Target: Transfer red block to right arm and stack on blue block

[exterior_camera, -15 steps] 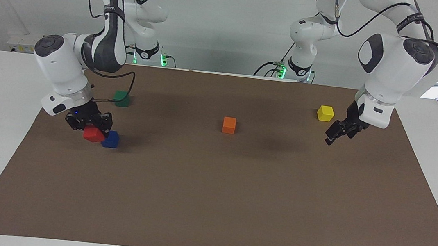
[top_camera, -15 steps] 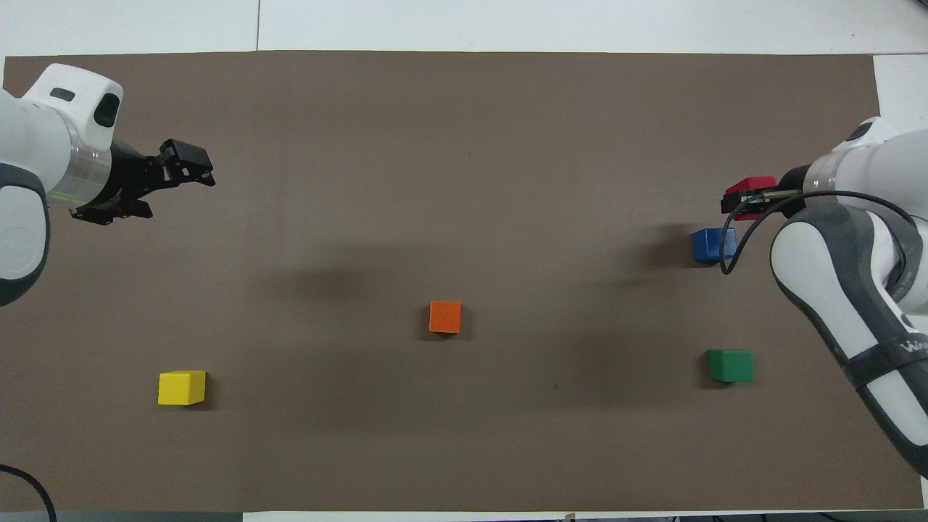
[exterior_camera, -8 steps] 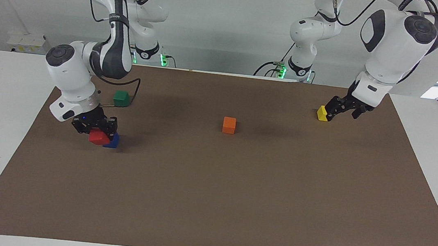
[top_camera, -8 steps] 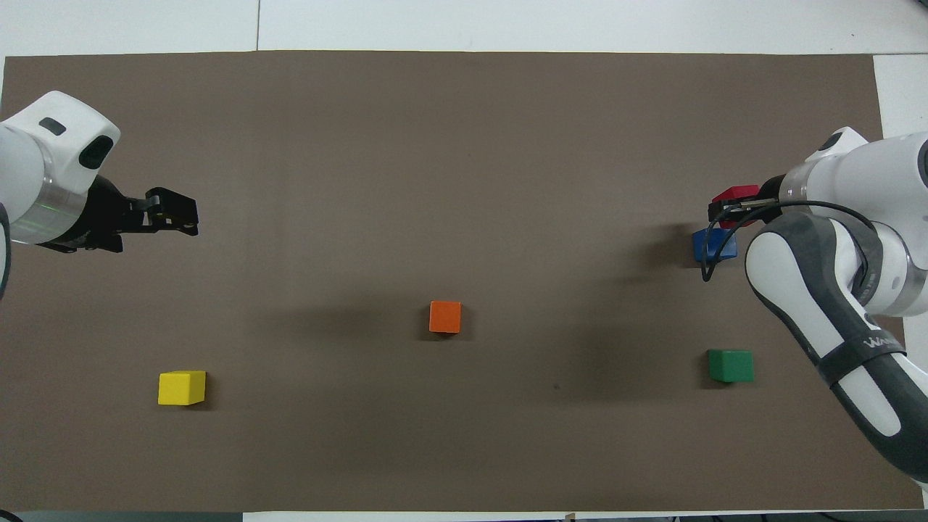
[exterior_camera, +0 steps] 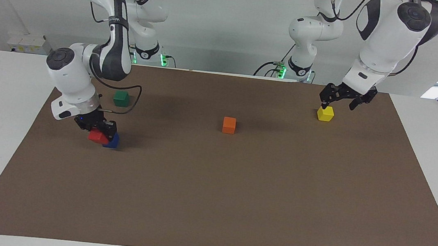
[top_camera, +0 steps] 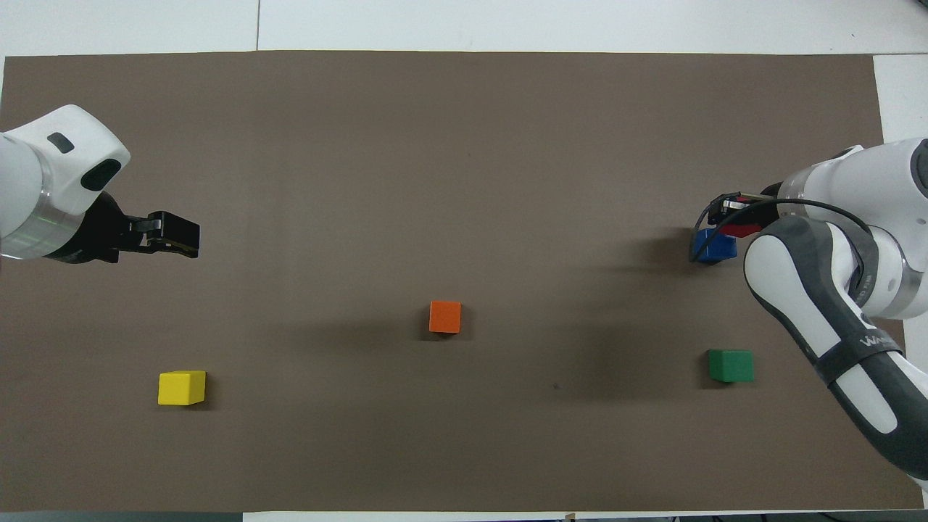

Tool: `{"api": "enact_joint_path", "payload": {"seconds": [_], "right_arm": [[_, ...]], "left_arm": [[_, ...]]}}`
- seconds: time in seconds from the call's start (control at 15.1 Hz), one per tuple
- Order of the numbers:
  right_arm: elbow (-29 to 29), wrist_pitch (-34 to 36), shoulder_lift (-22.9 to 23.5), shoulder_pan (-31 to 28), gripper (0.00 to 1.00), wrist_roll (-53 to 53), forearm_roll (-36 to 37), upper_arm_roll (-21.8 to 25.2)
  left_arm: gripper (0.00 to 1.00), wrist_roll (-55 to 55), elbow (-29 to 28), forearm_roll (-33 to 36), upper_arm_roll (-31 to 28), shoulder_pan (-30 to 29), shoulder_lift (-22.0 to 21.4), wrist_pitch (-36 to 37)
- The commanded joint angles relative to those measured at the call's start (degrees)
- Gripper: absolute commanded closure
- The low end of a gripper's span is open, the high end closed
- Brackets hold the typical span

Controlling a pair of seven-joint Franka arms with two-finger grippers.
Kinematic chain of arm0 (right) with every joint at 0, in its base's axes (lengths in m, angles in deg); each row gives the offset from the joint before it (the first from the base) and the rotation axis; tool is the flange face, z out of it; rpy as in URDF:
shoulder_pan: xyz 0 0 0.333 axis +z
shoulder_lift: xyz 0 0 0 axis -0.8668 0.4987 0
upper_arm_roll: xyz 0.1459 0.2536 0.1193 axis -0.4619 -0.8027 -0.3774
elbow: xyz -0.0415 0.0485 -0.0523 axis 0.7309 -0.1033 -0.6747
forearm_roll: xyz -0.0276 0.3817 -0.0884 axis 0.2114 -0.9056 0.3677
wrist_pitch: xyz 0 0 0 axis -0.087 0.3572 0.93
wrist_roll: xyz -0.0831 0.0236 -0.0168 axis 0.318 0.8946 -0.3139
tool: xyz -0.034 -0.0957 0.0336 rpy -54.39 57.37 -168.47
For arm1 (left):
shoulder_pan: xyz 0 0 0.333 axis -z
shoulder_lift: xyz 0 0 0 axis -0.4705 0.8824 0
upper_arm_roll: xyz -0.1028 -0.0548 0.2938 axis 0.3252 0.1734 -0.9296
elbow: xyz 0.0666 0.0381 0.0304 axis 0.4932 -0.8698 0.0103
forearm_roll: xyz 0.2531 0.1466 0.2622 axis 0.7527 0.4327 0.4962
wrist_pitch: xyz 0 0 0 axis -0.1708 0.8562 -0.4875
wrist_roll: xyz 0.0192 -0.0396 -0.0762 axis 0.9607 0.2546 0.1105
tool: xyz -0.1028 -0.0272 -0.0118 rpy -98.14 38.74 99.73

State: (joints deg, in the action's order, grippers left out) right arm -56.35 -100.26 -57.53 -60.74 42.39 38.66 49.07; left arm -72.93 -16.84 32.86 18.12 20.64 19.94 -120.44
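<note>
My right gripper [exterior_camera: 97, 130] [top_camera: 731, 220] is shut on the red block [exterior_camera: 97, 137] [top_camera: 741, 230], held low over the brown mat at the right arm's end. The red block overlaps the top edge of the blue block [exterior_camera: 113, 141] [top_camera: 714, 246], which rests on the mat; whether the two touch I cannot tell. My left gripper [exterior_camera: 339, 101] [top_camera: 176, 236] hangs open and holds nothing, up in the air at the left arm's end, above the yellow block [exterior_camera: 325, 113] in the facing view.
An orange block [exterior_camera: 229, 125] [top_camera: 445, 317] sits mid-mat. A green block [exterior_camera: 121, 98] [top_camera: 730, 365] lies nearer to the robots than the blue block. The yellow block [top_camera: 181, 388] rests at the left arm's end. The brown mat [exterior_camera: 234, 207] covers most of the white table.
The right gripper has carried the red block closer to the blue block, now overlapping it. The left arm has lifted and drawn back toward the robots, ending above the yellow block in the facing view.
</note>
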Motion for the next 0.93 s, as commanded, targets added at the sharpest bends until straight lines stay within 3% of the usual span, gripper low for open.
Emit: {"api": "enact_joint_path", "payload": {"seconds": [0.0, 0.27, 0.86], "right_arm": [[-1.2, 0.6, -1.0, -0.7, 1.00, -2.5, 1.6, -0.5], [-2.5, 0.7, -1.6, -0.6, 1.00, -2.2, 1.6, -0.5], [-3.8, 0.5, -2.0, -0.7, 1.00, -0.7, 1.6, -0.5]], "left_arm": [[0.00, -1.3, 2.6, 1.8, -2.9, 4.1, 2.6, 2.5], [0.00, -0.9, 2.3, 2.5, -9.5, 10.1, 1.5, 4.8], [0.00, -1.2, 1.3, 2.5, -9.6, 9.1, -1.2, 4.5]]}}
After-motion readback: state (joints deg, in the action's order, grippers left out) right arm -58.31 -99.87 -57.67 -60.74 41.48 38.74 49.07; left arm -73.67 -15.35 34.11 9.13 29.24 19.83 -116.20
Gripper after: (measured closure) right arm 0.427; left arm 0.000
